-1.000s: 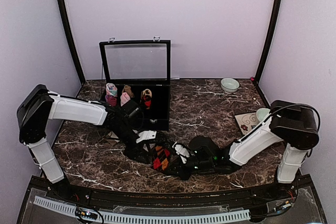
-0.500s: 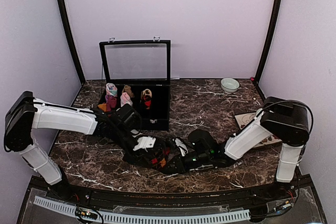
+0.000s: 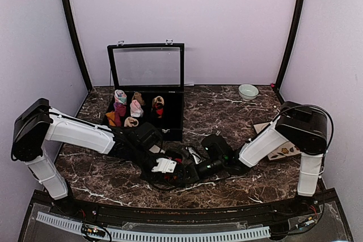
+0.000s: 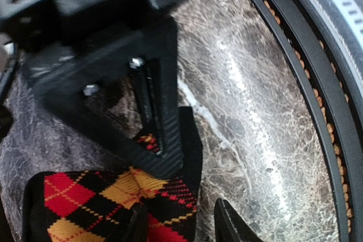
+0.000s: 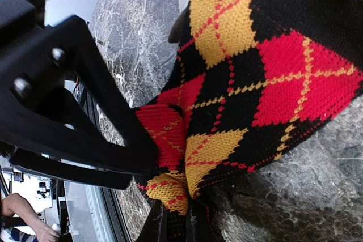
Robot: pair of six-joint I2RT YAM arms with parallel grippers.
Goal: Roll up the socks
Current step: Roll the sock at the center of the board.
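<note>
The black socks with red and yellow argyle diamonds lie bunched on the marble table between my two grippers. My right gripper is shut on a gathered fold of this fabric. My left gripper stands open low over the sock's edge. One of its fingers rests on the argyle and the other is over bare marble, with a gap beside the sock. In the top view the left gripper and the right gripper nearly meet. The sock is mostly hidden under them there.
A black box with its glass lid raised stands behind the grippers and holds several rolled sock bundles. A pale bowl sits at the back right. A patterned tile lies by the right arm. The table's black front rim runs close by.
The left gripper has moved nearer and to the right, over the argyle sock, and its jaws have narrowed slightly. The right gripper has barely shifted, and the diamonds are now covered from above.
</note>
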